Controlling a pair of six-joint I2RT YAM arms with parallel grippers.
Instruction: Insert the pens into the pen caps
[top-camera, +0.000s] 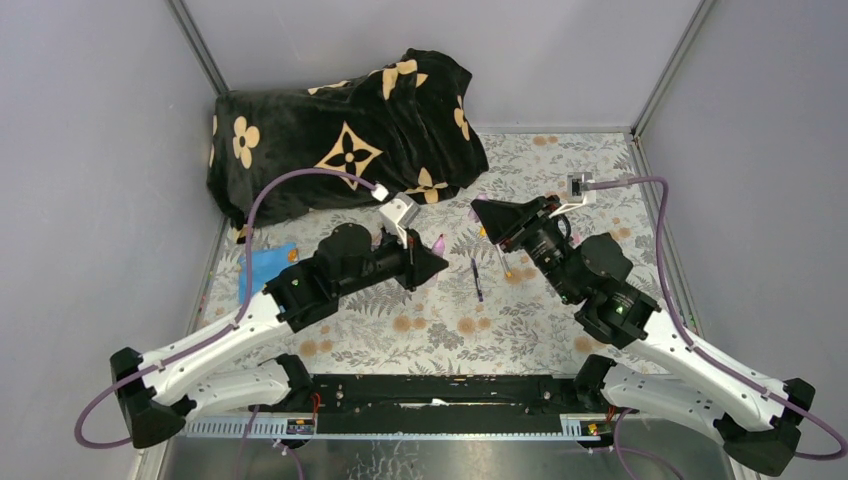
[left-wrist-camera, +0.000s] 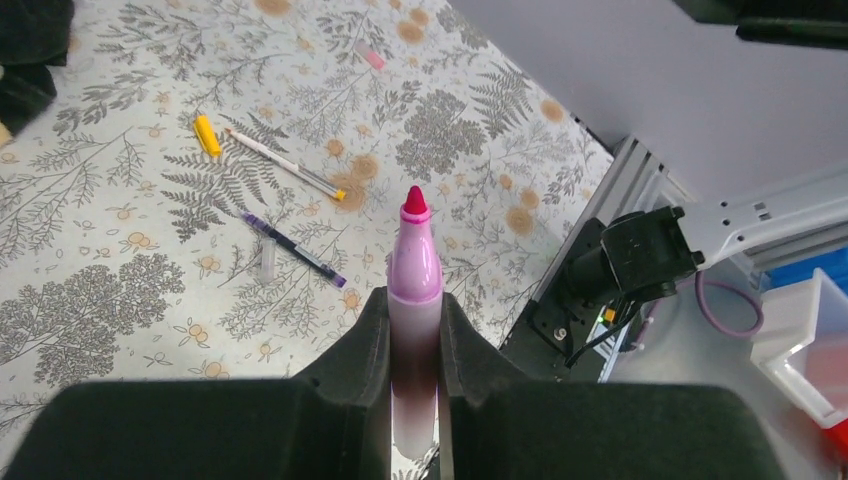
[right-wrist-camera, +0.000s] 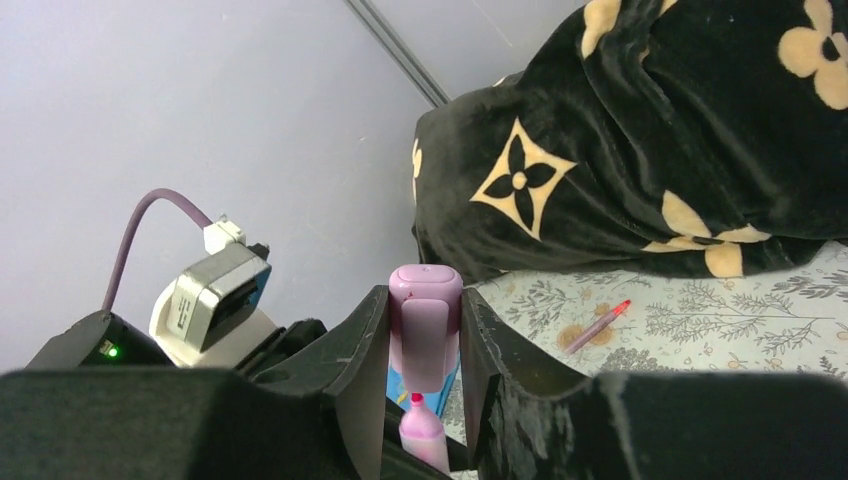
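Left fingers (left-wrist-camera: 365, 340): I have them narrow, clamped on the pink pen (left-wrist-camera: 414, 270). Its red tip points out past them, off the worktop (left-wrist-camera: 120, 300).
Right fingers (right-wrist-camera: 365, 335): I have them pinched on the lilac cap (right-wrist-camera: 425, 320), closed end towards my camera.
Pen and cap: the pen's tip is still well short of the cap's mouth. It has not gone in.
Done: as I judge it, nothing; I see no pen with its cap on.
Left on the worktop: the white pen (left-wrist-camera: 285, 163), the dark blue pen (left-wrist-camera: 295, 250) and a red-tipped pen (right-wrist-camera: 598, 325), all bare.
Loose caps: a yellow cap (left-wrist-camera: 207, 135) near the white pen, a pale cap (left-wrist-camera: 267, 260) beside the blue one, and a pink cap (left-wrist-camera: 372, 57) well apart.
Stage: first pairing of four, lined up but not seated.
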